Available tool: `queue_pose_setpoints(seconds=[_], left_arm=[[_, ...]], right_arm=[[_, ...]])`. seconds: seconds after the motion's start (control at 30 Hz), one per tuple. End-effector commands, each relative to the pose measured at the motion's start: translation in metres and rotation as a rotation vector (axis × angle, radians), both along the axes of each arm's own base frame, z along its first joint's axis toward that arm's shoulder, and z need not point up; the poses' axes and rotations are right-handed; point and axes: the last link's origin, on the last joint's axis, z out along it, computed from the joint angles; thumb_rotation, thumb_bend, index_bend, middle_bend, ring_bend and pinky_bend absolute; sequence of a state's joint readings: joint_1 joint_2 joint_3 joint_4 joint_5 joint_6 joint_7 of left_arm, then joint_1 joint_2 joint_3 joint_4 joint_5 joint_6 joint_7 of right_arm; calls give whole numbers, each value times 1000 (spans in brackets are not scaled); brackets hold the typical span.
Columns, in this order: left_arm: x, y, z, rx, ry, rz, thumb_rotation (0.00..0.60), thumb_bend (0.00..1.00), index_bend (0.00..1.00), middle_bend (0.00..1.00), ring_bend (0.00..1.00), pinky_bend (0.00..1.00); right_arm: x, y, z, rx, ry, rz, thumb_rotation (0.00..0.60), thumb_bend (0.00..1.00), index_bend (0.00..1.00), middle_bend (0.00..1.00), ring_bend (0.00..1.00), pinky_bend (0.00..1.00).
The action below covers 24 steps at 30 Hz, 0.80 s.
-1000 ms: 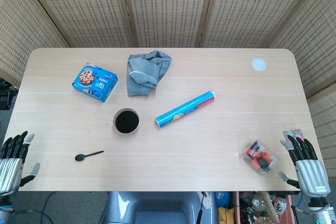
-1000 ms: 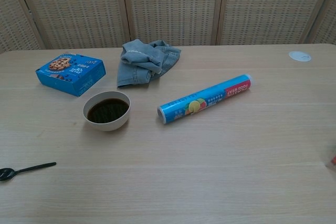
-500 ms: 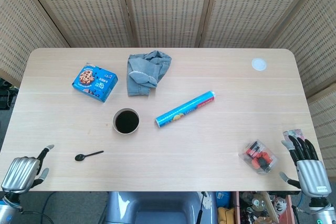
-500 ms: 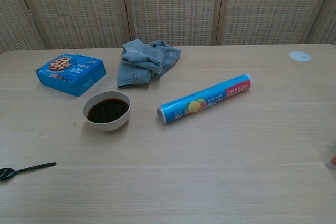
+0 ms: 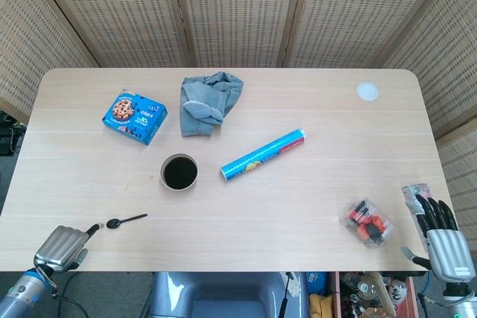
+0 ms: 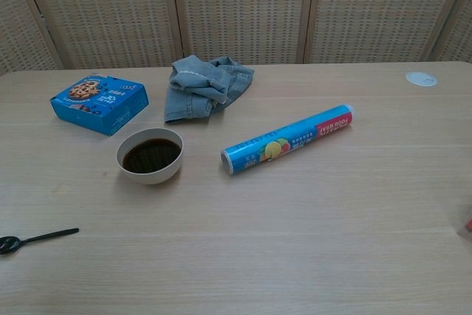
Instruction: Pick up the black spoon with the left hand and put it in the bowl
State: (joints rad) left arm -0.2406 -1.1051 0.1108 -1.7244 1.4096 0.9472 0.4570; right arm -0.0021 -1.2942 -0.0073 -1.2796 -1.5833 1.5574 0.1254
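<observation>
The black spoon (image 5: 125,220) lies flat near the table's front left edge, its scoop end pointing left; the chest view shows the spoon (image 6: 37,239) at the lower left. The bowl (image 5: 179,172) with a dark inside stands behind and right of it, seen also as the bowl (image 6: 150,156). My left hand (image 5: 61,247) hangs at the front edge just left of the spoon, back up, one fingertip reaching close to the scoop, holding nothing. My right hand (image 5: 441,234) is off the table's front right corner, fingers spread. Neither hand shows in the chest view.
A blue cookie box (image 5: 135,117) and a crumpled denim cloth (image 5: 209,101) lie at the back left. A blue food wrap roll (image 5: 264,154) lies diagonally mid-table. A clear pack of red items (image 5: 368,223) sits front right; a white disc (image 5: 367,91) back right.
My left hand has turned to point right and moved right along the front edge, from the table's corner to just beside the spoon's scoop. My right hand has barely moved.
</observation>
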Motion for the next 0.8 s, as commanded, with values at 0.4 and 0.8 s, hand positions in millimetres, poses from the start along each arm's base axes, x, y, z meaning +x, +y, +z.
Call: queue_pose_setpoints(seconds=[0.4, 0.8], left_arm=[[5, 25, -32, -151, 71, 33, 600, 536, 170, 814, 753, 680], [3, 41, -42, -147, 87, 58, 600, 537, 168, 814, 753, 680]], right_arm=[[-6, 3, 2, -7, 4, -27, 600, 213, 172, 140, 0, 0], [-8, 5, 4, -14, 7, -39, 600, 213, 171, 140, 0, 0]])
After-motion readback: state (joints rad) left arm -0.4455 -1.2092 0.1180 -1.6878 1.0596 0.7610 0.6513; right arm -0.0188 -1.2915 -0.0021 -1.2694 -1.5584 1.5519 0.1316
